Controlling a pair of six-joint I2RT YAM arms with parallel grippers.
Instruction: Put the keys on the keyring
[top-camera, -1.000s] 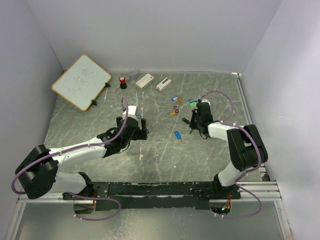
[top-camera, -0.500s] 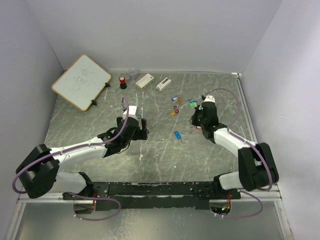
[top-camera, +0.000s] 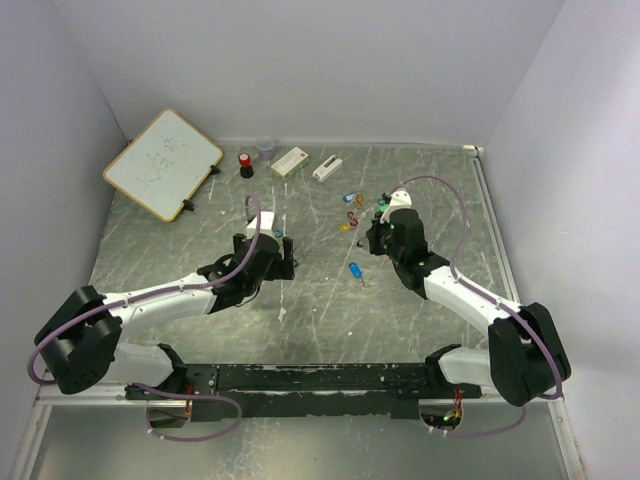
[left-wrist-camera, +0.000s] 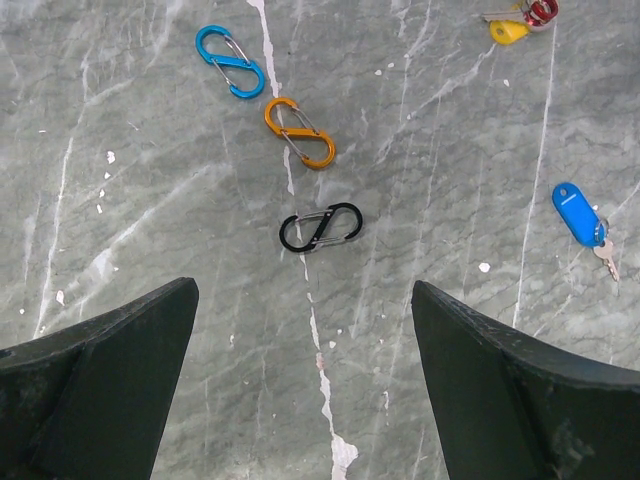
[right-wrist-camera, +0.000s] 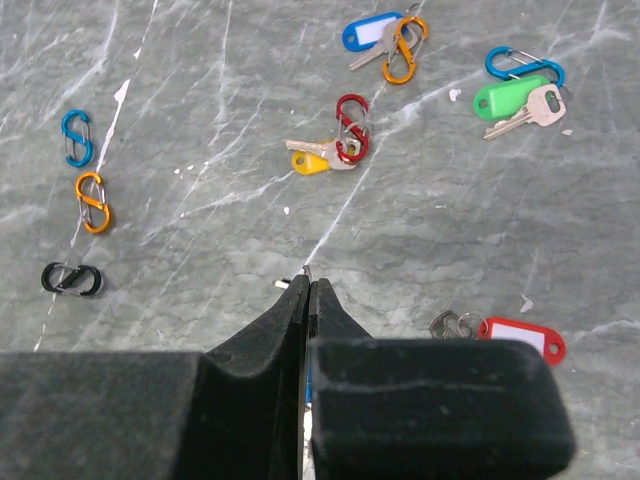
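Observation:
Several keys lie on the grey table. A blue-tagged key (top-camera: 355, 269) (left-wrist-camera: 578, 213) lies alone, and so does a red-tagged one (right-wrist-camera: 520, 337). The yellow key (right-wrist-camera: 312, 160) carries a red S-clip keyring, the green key (right-wrist-camera: 512, 98) a blue one, and another blue-tagged key (right-wrist-camera: 372, 32) an orange one. Loose black (left-wrist-camera: 320, 227), orange (left-wrist-camera: 299, 132) and blue (left-wrist-camera: 230, 62) S-clip keyrings lie ahead of my left gripper (left-wrist-camera: 304, 285) (top-camera: 284, 263), which is open and empty. My right gripper (right-wrist-camera: 308, 280) (top-camera: 373, 240) is shut; a tiny metal bit shows at its tip, too small to name.
A whiteboard (top-camera: 162, 163) leans at the back left. A red-topped object (top-camera: 245, 162), a clear cup (top-camera: 265, 148) and two white boxes (top-camera: 290, 161) (top-camera: 327, 167) stand along the back edge. Walls close in the table on three sides.
My right arm has lifted and swung its gripper a little left toward the keys, and its jaws have finished closing. The left arm has hardly moved.

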